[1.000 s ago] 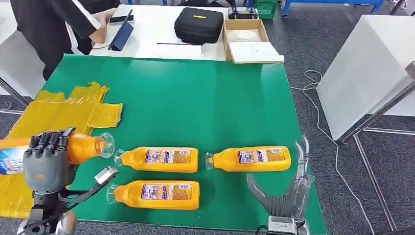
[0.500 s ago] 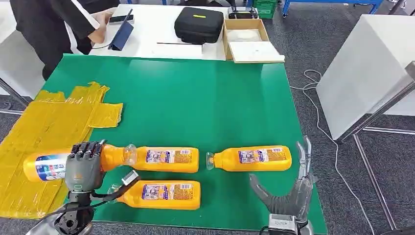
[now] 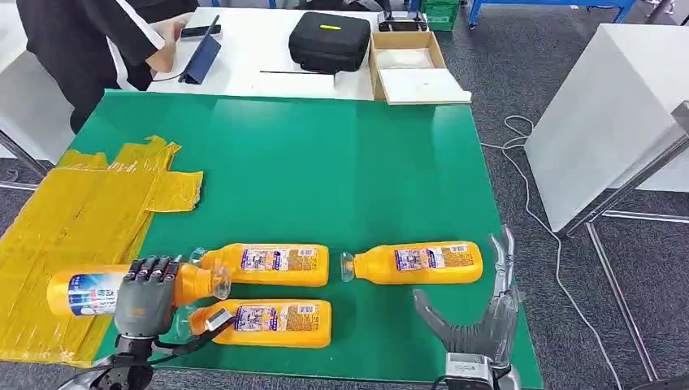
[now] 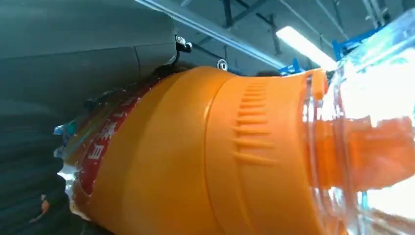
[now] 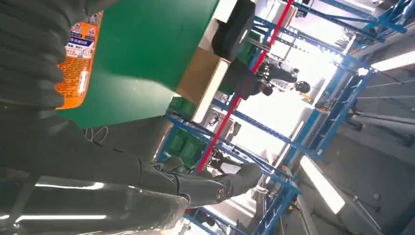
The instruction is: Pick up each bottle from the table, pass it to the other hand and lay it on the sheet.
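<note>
My left hand grips an orange bottle around its middle, low over the front left of the green table; its base reaches over the yellow sheet and its clear neck points right. The same bottle shows close up in the left wrist view, against the hand. Three more orange bottles lie on the table: one just right of the held one, one at the front, one further right. My right hand stands open near the front right edge, just in front of that bottle.
A person in black stands at the far left by a white table holding a black case and a cardboard box. A white cabinet stands to the right, with a cable on the floor.
My left hand has carried the bottle down and rightward, from over the sheet towards the bottles lying on the table. The right hand has stayed in place, open.
</note>
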Controlling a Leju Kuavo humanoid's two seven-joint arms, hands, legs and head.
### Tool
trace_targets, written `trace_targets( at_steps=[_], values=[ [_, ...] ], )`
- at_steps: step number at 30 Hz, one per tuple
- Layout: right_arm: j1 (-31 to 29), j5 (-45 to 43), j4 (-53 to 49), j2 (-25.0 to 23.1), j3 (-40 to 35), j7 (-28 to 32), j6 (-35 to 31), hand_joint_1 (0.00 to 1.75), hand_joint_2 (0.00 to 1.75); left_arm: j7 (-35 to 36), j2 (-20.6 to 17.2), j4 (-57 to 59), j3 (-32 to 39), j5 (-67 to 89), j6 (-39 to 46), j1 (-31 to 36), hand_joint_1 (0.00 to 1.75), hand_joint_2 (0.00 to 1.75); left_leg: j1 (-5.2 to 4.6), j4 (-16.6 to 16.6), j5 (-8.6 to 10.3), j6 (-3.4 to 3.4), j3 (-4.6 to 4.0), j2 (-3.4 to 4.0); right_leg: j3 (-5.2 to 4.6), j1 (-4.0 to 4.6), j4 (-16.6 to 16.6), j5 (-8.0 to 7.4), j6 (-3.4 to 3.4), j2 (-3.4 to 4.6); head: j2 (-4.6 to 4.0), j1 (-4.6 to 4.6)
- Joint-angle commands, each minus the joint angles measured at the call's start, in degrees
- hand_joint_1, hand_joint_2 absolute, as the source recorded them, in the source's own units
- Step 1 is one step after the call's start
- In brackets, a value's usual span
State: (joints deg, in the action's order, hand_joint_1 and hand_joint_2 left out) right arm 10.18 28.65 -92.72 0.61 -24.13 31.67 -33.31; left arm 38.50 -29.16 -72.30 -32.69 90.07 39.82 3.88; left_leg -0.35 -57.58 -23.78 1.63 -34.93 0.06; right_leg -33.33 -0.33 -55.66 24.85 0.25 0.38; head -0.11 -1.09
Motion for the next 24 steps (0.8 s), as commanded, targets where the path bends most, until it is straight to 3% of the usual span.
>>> trace_targets(
  at_steps=[1,7,8,9,10,15,19,22,24],
  values=[
    [0.6,-0.7,4.0,0.8,-0.7,-0.6,-1.6,0.00,1.75,-27.6,18.7,-5.9,39.8,-1.4,0.2,-6.9,1.75,1.75,0.01,0.1,-0.04,-0.12,0.21,-0.08,0.23,0.00,0.1,0.04,0.02,-0.11,0.00,0.02],
    [0.6,-0.7,4.0,0.8,-0.7,-0.6,-1.6,0.00,1.75,-27.6,18.7,-5.9,39.8,-1.4,0.2,-6.9,1.75,1.75,-0.02,0.1,-0.05,-0.11,0.11,0.13,0.05,-0.02,0.1,0.00,0.00,0.11,0.00,0.02],
    [0.3,-0.6,3.8,0.7,-0.8,-1.2,-1.6,0.00,1.75,-37.5,23.0,-7.2,49.2,-3.5,0.2,-6.2,1.75,1.75,-0.05,0.1,-0.03,-0.09,0.07,0.11,0.01,-0.04,0.1,-0.01,-0.01,0.09,0.00,-0.02],
    [0.3,-0.5,3.7,0.7,-0.9,-1.7,-1.9,0.00,1.75,-56.4,30.6,-7.0,66.3,-6.9,0.2,-2.2,1.75,1.75,-0.05,0.1,-0.11,-0.20,0.29,0.14,0.21,-0.04,0.1,0.05,-0.02,0.11,0.00,0.00],
    [0.3,-0.4,3.7,0.8,-1.1,-2.1,-2.0,0.00,1.75,-76.8,36.8,-4.8,84.9,-9.8,0.2,4.7,1.75,1.75,0.06,0.0,-0.02,-0.11,-0.04,-0.03,-0.01,0.08,0.1,-0.02,-0.02,-0.04,0.00,0.02],
    [0.5,-0.8,4.2,0.8,-1.2,-2.4,-2.4,0.00,1.75,-78.5,35.1,-3.1,87.3,-14.2,0.2,7.3,1.75,1.75,0.12,0.0,0.15,0.01,-0.20,0.03,-0.12,0.11,0.1,-0.08,-0.04,-0.01,0.00,0.11],
    [0.4,-1.0,4.5,0.8,-1.5,-2.3,-2.7,0.00,1.75,-78.5,34.7,-1.5,88.0,-14.7,0.2,7.7,1.75,1.75,0.00,0.1,0.03,-0.22,0.05,0.65,-0.07,-0.01,0.1,-0.18,-0.21,0.55,0.00,-0.05],
    [-0.2,-2.0,5.6,1.3,-4.0,-3.0,-4.7,0.00,1.75,-78.5,34.8,0.5,89.6,-12.8,0.2,7.1,1.75,1.75,0.01,0.1,0.07,-0.22,0.02,0.38,-0.05,-0.03,0.1,-0.09,-0.20,0.26,0.00,0.02],
    [-0.3,-2.0,5.3,1.7,-3.5,-2.9,-4.4,0.00,1.75,-78.5,33.5,6.0,92.4,-7.9,0.2,10.1,1.75,1.75,0.04,0.1,0.01,-0.30,0.19,0.27,0.15,0.00,0.1,-0.03,-0.23,0.17,0.00,0.00]
  ],
)
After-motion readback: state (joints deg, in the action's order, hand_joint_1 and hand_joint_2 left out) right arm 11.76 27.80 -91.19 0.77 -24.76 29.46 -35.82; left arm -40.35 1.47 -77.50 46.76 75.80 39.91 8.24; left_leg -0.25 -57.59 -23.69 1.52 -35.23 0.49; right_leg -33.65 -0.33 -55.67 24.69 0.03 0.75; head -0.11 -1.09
